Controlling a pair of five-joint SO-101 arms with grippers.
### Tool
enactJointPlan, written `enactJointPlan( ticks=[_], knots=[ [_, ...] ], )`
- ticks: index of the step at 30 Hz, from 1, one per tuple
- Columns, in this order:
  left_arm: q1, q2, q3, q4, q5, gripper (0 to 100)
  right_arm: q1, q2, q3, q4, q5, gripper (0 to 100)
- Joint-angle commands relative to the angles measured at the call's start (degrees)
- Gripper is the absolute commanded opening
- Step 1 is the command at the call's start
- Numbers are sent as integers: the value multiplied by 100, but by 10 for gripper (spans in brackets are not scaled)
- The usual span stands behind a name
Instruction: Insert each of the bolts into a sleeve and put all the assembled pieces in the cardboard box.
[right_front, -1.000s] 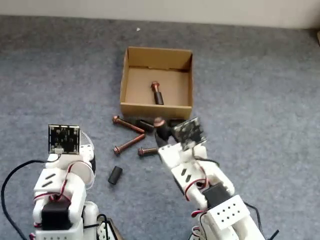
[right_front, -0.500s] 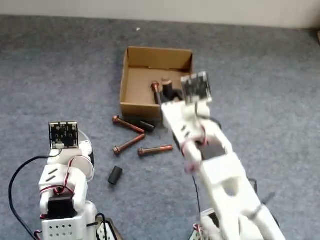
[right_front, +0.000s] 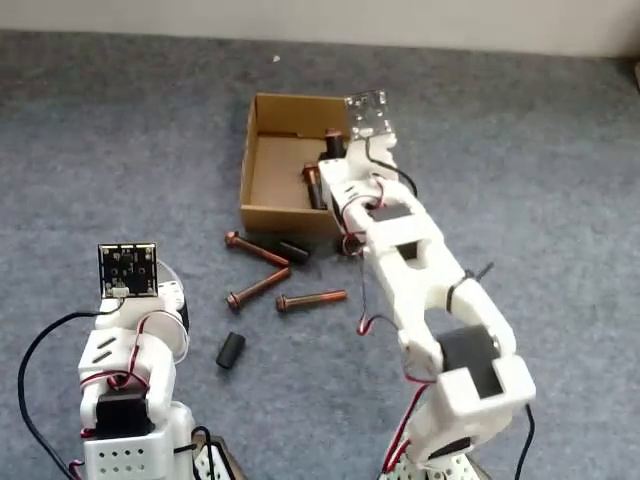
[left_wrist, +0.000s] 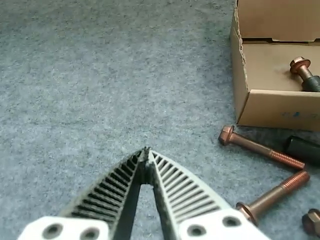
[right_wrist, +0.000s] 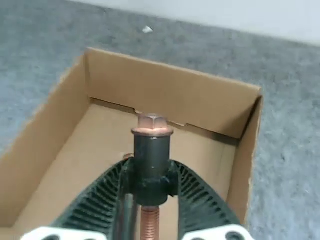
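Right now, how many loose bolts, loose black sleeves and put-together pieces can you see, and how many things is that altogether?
Loose bolts: 3
Loose sleeves: 3
Assembled pieces: 2, one in the cardboard box, one held in the right hand
Total: 8

Matt brown cardboard box (right_wrist: 170, 95); shiny copper-toned metal bolts (left_wrist: 262, 149); smooth matt black sleeve (right_wrist: 151, 155); rough, fuzzy grey carpet (left_wrist: 100, 75).
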Motion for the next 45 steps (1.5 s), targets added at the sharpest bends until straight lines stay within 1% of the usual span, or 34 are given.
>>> enactJointPlan(
  ticks=[1, 4, 6, 10, 14, 18, 22, 23, 26, 29, 33, 37, 41, 45],
  knots=[
    [-31, -48, -22, -105, -35, 7, 75, 75, -585, 426, -70, 68],
    [-31, -48, -22, -114, -35, 8, 75, 136, -884, 998, -79, 159],
    [-31, -48, -22, -114, -35, 8, 57, 136, -1015, 1262, -62, 189],
    [-31, -48, -22, -114, -35, 8, 57, 110, -1288, 1807, -53, 188],
    [-31, -48, -22, -114, -44, 9, 48, -101, -1736, 3037, -53, 188],
    [-31, -48, -22, -114, -44, 10, -57, -822, -1947, 4312, -44, 188],
    [-31, -48, -13, -114, -44, 10, -409, -1464, -1947, 5174, -26, 188],
    [-31, -48, -13, -114, -44, 10, -541, -1569, -1930, 5323, 132, 188],
    [-31, -40, -13, -114, -44, 10, -945, -1648, -1692, 5771, 993, 188],
    [-40, -40, -13, -114, -44, 10, -1402, -1631, -1244, 5851, 1556, 188],
    [-48, -40, -13, -114, -44, 10, -1771, -1631, -593, 5402, 1802, 188],
    [-48, -40, -13, -114, -44, 10, -1815, -1516, -198, 4708, 1811, 188],
    [-48, -40, -13, -105, -44, 10, -1815, -787, -198, 4655, 1811, 188],
    [-48, -40, -13, -105, -44, 10, -1807, -215, -866, 4681, 2075, 188]
  ],
)
